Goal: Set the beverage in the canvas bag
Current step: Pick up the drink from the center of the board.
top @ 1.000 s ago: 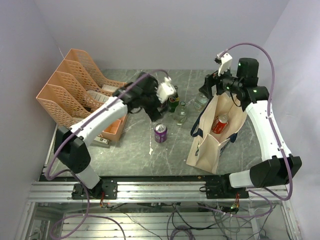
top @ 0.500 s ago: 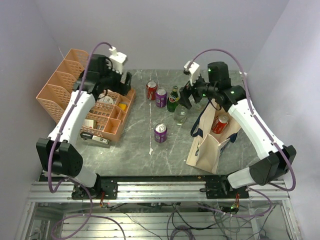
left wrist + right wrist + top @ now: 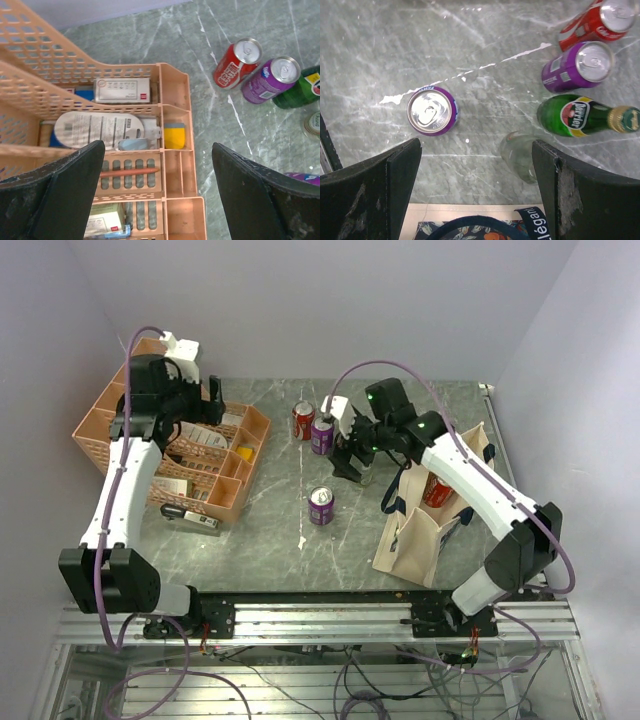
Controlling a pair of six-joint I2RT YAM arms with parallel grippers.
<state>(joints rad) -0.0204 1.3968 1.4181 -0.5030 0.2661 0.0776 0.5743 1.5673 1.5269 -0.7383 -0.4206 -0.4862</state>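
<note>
Nearest you, toward the near right corner of the counter [image 3: 270, 540], the canvas bag [image 3: 425, 540] stands open with its navy handles hanging over the rim. A red can [image 3: 438, 489] lies tilted inside it, so one drink is already in the bag. Just left of the bag, about midway across the counter, a lone purple can [image 3: 321, 506] stands upright, apart from everything else.

Your right gripper [image 3: 350, 462] hangs over the counter just beyond that can, beside the bag's far left corner. Its fingers [image 3: 375, 195] are spread wide and pinch nothing. From its wrist camera you look down between them at the lone purple can, with a clear glass bottle [image 3: 520, 157] close to the right finger and the bag's rim at the bottom edge.

Beyond the gripper, toward the far edge, a green bottle [image 3: 585, 116], a second purple can [image 3: 322, 435] and a second red can [image 3: 303, 420] sit close together in a row.

At the far left corner your left gripper [image 3: 213, 402] hovers above an orange organizer [image 3: 232, 502] and the orange file trays [image 3: 95, 435] behind it. Its fingers are also spread wide with nothing between them. Under it you can see a white box [image 3: 121, 90], a yellow block [image 3: 175, 137] and a brown pencil [image 3: 130, 171] lying in the organizer's compartments.
</note>
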